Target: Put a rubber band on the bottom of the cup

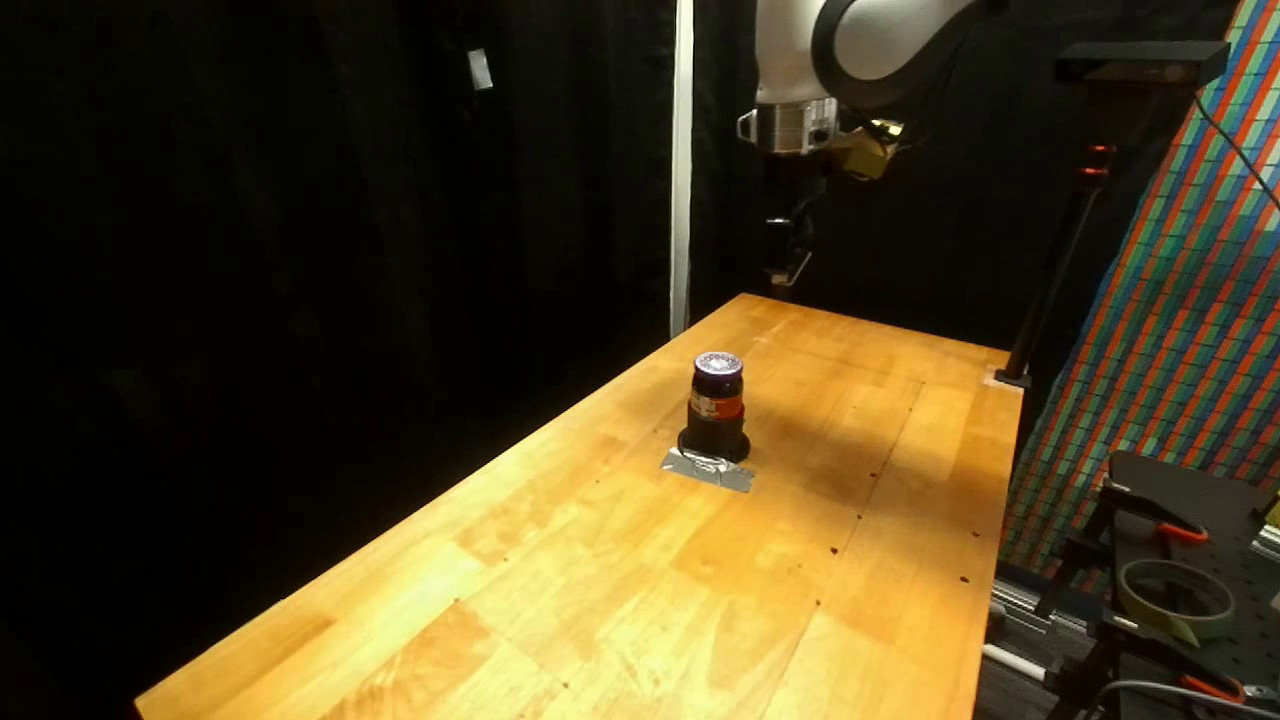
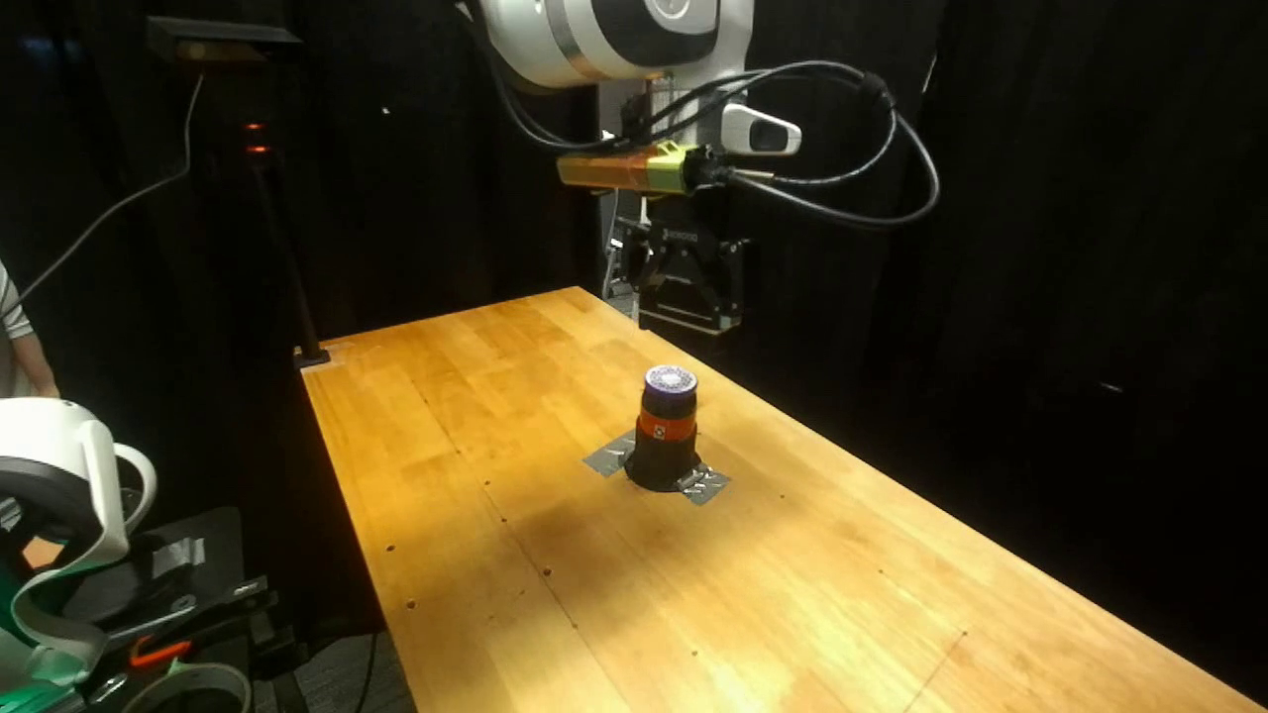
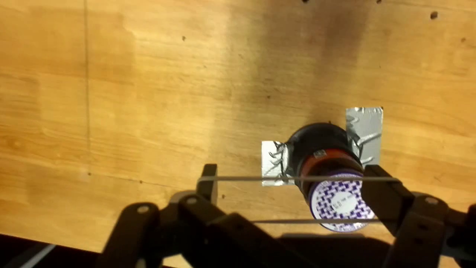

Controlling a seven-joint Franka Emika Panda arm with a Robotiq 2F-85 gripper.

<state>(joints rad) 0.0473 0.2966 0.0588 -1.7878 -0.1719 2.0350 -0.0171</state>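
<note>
In an exterior view we locate the cup (image 2: 665, 433) upright on the table (image 2: 852, 574), nearer the right long edge than the left, with tape (image 2: 606, 456) at its base. From left to right in the wrist view, we meet a table edge in the lower corner, one finger (image 3: 210, 171), the cup's lid (image 3: 343, 203), and a second finger (image 3: 385, 193) covering the lid's right rim. The jaws stand wide apart; the band (image 3: 256, 178) stretches around both fingers in two strands and does not yet ring the cup.

We judge three failures possible. At left, the band sits near a fingertip and may slip off if the jaws narrow and slacken it. At centre, the strands lie closer together than the lid is broad, so a straight descent would probably lay them across the top. At right, the finger may strike the lid, unless the overlap comes only from the angle of view.

As to pose, in an exterior view the arm (image 2: 614, 40) stands overhead and the gripper (image 2: 690, 325) points downward, just above the line of the right long edge, apart from the lid.
</note>
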